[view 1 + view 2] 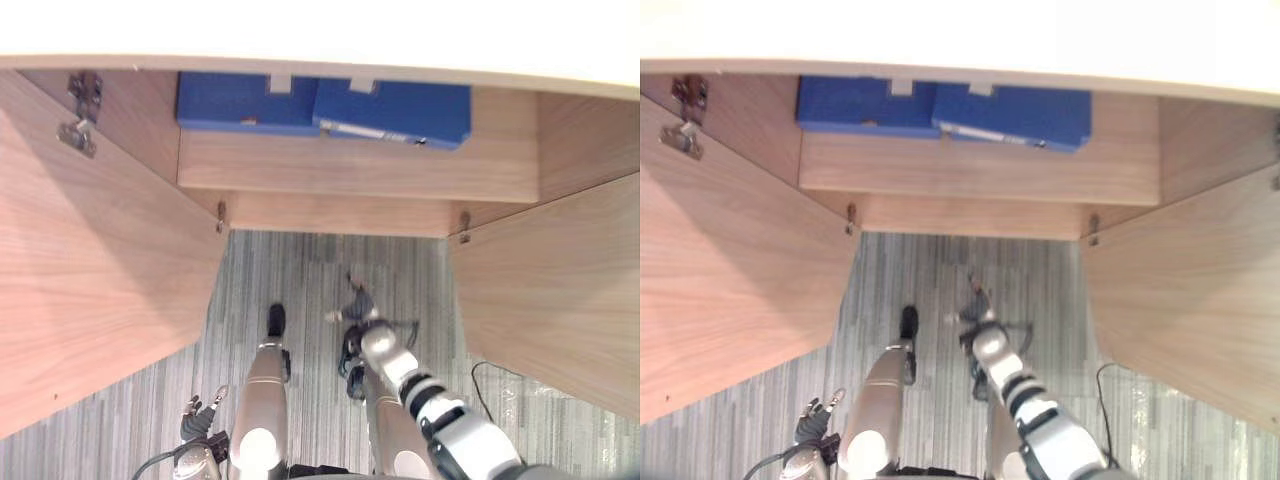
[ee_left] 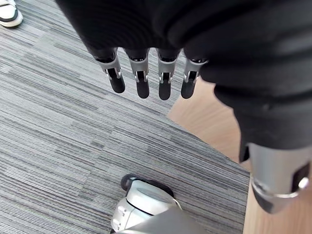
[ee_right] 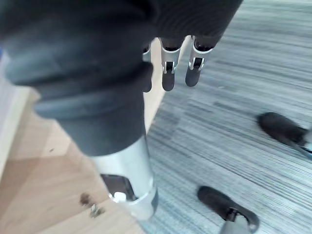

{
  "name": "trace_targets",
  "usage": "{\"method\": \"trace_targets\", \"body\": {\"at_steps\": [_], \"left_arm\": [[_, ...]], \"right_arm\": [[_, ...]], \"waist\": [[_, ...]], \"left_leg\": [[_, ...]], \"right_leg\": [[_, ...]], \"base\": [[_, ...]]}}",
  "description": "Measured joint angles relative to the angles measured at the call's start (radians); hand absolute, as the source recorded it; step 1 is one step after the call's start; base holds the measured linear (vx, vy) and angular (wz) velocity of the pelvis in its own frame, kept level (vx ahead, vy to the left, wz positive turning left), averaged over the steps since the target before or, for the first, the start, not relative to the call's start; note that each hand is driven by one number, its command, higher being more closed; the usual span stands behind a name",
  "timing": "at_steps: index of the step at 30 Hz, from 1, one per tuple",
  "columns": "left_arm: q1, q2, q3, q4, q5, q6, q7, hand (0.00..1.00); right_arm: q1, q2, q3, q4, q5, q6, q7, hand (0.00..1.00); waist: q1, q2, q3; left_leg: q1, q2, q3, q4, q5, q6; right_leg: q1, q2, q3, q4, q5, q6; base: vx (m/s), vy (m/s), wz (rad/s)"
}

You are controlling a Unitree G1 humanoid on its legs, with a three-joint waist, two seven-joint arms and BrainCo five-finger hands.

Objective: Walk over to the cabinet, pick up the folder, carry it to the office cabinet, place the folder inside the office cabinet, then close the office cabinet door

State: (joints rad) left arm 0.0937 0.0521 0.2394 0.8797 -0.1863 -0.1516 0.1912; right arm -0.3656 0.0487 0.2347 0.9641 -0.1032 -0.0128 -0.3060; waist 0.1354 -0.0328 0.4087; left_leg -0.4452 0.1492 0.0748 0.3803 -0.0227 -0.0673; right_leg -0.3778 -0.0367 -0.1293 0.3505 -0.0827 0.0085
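Lying flat, folder (image 1: 395, 112), long axis crosswise

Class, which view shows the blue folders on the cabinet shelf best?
The left eye view: both blue folders lie side by side on the shelf. The right eye view matches it; the wrist views face carpet and wood.

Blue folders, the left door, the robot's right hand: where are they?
blue folders (image 1: 245, 100): left eye view, blue face of the left one.
left door (image 1: 90, 290): left eye view, middle of its wooden panel.
right hand (image 1: 357, 303): left eye view, its dark back.
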Motion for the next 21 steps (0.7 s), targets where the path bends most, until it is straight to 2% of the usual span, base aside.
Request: {"method": "trace_targets", "body": {"at_steps": [3, 5, 7, 9, 11, 14, 17, 18, 19, 20, 21], "left_arm": [[0.007, 0.000, 0.022, 0.040, 0.045, 0.019, -0.002, 0.00], [0.019, 0.001, 0.034, 0.061, 0.086, 0.032, -0.003, 0.00], [0.029, 0.001, 0.040, 0.075, 0.116, 0.041, -0.006, 0.00], [0.031, 0.006, 0.044, 0.111, 0.149, 0.054, -0.013, 0.00], [0.032, 0.017, 0.044, 0.138, 0.185, 0.069, -0.020, 0.00], [0.017, 0.015, 0.042, 0.140, 0.194, 0.072, -0.023, 0.00], [-0.021, 0.005, 0.028, 0.143, 0.217, 0.072, -0.024, 0.00], [-0.027, -0.002, 0.020, 0.142, 0.217, 0.071, -0.024, 0.00], [-0.029, -0.025, 0.001, 0.136, 0.218, 0.069, -0.025, 0.00], [-0.030, -0.038, -0.008, 0.137, 0.218, 0.069, -0.026, 0.00], [-0.033, -0.045, -0.014, 0.130, 0.223, 0.066, -0.033, 0.00]], "right_arm": [[0.114, 0.024, -0.179, 0.067, -0.003, 0.019, 0.009, 0.00], [0.214, 0.021, -0.336, 0.093, -0.007, 0.031, 0.010, 0.00], [0.272, 0.016, -0.399, 0.093, 0.008, 0.034, 0.010, 0.00], [0.326, 0.016, -0.436, 0.086, 0.040, 0.033, 0.013, 0.00], [0.364, 0.016, -0.455, 0.069, 0.084, 0.030, 0.019, 0.00], [0.388, 0.024, -0.489, 0.059, 0.096, 0.022, 0.022, 0.00], [0.387, 0.027, -0.504, 0.057, 0.125, 0.019, 0.029, 0.00], [0.387, 0.028, -0.518, 0.057, 0.126, 0.019, 0.030, 0.00], [0.390, 0.027, -0.544, 0.054, 0.127, 0.021, 0.032, 0.00], [0.391, 0.027, -0.555, 0.054, 0.127, 0.022, 0.032, 0.00], [0.396, 0.025, -0.570, 0.050, 0.125, 0.022, 0.034, 0.00]], "waist": [[-0.006, 0.000, -0.075], [-0.008, 0.001, -0.156], [-0.011, 0.004, -0.203], [-0.020, 0.010, -0.256], [-0.043, 0.010, -0.304], [-0.047, 0.009, -0.336], [-0.062, 0.011, -0.336], [-0.062, 0.013, -0.336], [-0.065, 0.014, -0.342], [-0.066, 0.014, -0.345], [-0.066, 0.017, -0.347]], "left_leg": [[0.054, 0.002, 0.018, 0.017, -0.029, 0.005], [0.122, 0.003, 0.058, 0.009, -0.052, 0.015], [0.186, 0.005, 0.103, -0.011, -0.066, 0.018], [0.238, 0.005, 0.139, -0.035, -0.072, 0.016], [0.296, -0.006, 0.160, -0.089, -0.068, 0.014], [0.360, -0.026, 0.181, -0.159, -0.037, 0.009], [0.442, -0.029, 0.236, -0.208, -0.020, 0.012], [0.458, -0.028, 0.254, -0.219, -0.019, 0.012], [0.487, -0.029, 0.296, -0.236, -0.018, 0.012], [0.501, -0.027, 0.320, -0.242, -0.019, 0.011], [0.531, -0.012, 0.380, -0.255, -0.022, 0.004]], "right_leg": [[0.057, 0.001, 0.011, -0.026, -0.001, 0.010], [0.110, -0.016, 0.016, -0.044, -0.010, 0.019], [0.154, -0.043, -0.006, -0.063, -0.005, 0.027], [0.187, -0.060, -0.020, -0.092, 0.009, 0.041], [0.227, -0.077, -0.040, -0.125, 0.028, 0.049], [0.258, -0.089, -0.039, -0.134, 0.033, 0.053], [0.288, -0.095, -0.024, -0.133, 0.027, 0.049], [0.292, -0.110, -0.055, -0.129, 0.021, 0.040], [0.298, -0.168, -0.178, -0.106, 0.015, 0.034], [0.300, -0.196, -0.238, -0.095, 0.015, 0.032], [0.311, -0.233, -0.358, -0.090, 0.022, 0.014]], "base": [[0.04, 0.061, -0.15], [0.04, 0.103, -0.41], [0.02, 0.115, -0.66], [0.04, 0.112, -0.59], [0.06, 0.051, -0.23], [0.06, 0.014, -0.06], [0.03, 0.016, -0.34], [0.02, 0.052, -0.69], [0.02, 0.056, -0.75], [0.02, 0.045, -1.22], [0.02, 0.009, -1.10]]}}
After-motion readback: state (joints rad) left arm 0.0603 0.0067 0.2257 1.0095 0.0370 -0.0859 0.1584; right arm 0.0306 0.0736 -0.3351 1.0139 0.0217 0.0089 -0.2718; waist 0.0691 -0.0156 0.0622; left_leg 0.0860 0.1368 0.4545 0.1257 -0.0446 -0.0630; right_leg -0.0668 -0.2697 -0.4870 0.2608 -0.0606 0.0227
